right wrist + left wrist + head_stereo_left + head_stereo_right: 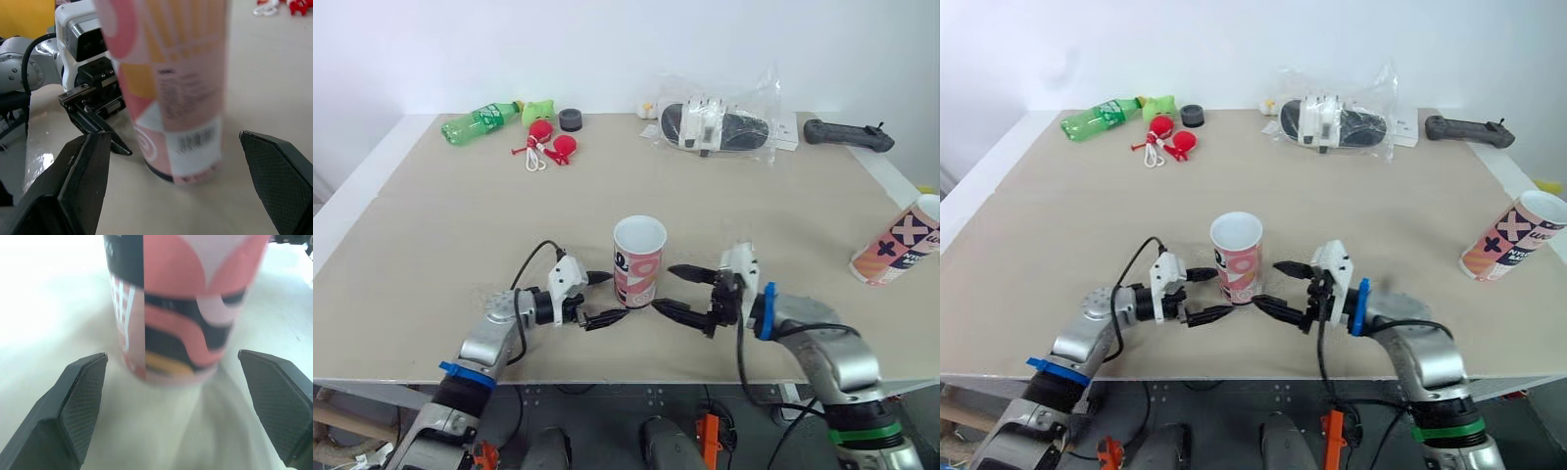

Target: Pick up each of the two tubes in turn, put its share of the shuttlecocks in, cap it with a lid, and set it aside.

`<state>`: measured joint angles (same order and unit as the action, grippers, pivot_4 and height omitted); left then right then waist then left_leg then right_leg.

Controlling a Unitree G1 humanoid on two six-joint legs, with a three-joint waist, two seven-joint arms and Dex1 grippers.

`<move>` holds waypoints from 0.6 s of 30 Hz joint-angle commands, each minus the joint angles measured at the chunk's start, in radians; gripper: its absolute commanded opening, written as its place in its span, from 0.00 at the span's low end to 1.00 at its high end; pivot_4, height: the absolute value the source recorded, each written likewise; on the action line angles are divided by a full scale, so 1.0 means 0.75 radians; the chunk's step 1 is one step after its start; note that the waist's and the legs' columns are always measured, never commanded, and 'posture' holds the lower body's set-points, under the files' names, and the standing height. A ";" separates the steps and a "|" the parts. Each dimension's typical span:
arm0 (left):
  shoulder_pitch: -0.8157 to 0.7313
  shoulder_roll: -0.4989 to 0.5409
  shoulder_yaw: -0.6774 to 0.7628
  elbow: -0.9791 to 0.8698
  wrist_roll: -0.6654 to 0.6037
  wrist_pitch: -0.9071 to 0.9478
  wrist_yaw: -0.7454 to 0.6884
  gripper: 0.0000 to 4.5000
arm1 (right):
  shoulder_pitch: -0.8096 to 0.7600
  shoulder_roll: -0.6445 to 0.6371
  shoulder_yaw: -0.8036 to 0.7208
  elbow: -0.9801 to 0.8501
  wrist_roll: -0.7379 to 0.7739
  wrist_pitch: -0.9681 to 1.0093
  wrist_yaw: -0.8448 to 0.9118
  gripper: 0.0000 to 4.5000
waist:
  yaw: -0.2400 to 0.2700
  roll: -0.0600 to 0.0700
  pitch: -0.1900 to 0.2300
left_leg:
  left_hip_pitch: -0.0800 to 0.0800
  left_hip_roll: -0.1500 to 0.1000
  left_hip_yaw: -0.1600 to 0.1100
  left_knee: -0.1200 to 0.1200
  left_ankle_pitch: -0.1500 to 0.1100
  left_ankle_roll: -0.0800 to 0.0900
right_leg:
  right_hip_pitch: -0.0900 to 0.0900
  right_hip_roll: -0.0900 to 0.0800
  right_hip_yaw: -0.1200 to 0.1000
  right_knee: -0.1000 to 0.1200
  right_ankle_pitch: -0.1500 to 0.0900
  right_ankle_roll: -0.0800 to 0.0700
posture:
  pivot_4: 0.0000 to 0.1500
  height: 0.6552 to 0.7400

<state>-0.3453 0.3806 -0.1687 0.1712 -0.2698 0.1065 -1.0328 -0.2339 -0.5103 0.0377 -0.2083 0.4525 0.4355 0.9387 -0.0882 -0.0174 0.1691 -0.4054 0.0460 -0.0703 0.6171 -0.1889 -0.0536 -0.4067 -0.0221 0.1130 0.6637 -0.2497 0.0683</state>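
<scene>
**Both claws spread wide beside the upright tube**

From the head, the open-topped tube (639,260) stood upright mid-counter (431,245). The left claw (618,296) and right claw (664,287) flanked it, both spread wide and empty. At the left wrist, the tube stood just beyond the parted fingers (80,401), untouched. At the right wrist, the fingers (274,176) likewise stood clear of it.
</scene>
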 commanded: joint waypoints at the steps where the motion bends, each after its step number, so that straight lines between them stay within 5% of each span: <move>1: 0.060 0.068 0.056 -0.019 -0.025 0.035 -0.018 0.98 | -0.015 0.021 0.034 0.053 -0.062 -0.093 -0.010 1.00 | 0.001 0.000 0.000 | 0.000 0.000 0.000 0.000 0.000 0.000 | 0.000 0.000 0.000 0.000 -0.001 -0.003 | 1.00 1.00; 18: 0.130 0.183 0.121 -0.104 -0.086 0.089 -0.036 0.98 | -0.163 0.183 0.143 0.360 -0.192 -0.266 -0.009 1.00 | 0.001 -0.002 0.001 | 0.000 0.000 0.000 -0.001 0.000 0.000 | 0.000 0.000 0.000 0.000 -0.001 -0.003 | 1.00 1.00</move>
<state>-0.2670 0.4976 -0.0931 0.1045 -0.3320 0.1578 -1.0565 -0.3337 -0.3827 0.1466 0.0629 0.3114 0.2643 0.9310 -0.0878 -0.0188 0.1699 -0.4056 0.0462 -0.0703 0.6165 -0.1890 -0.0537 -0.4070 -0.0221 0.1127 0.6637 -0.2507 0.0665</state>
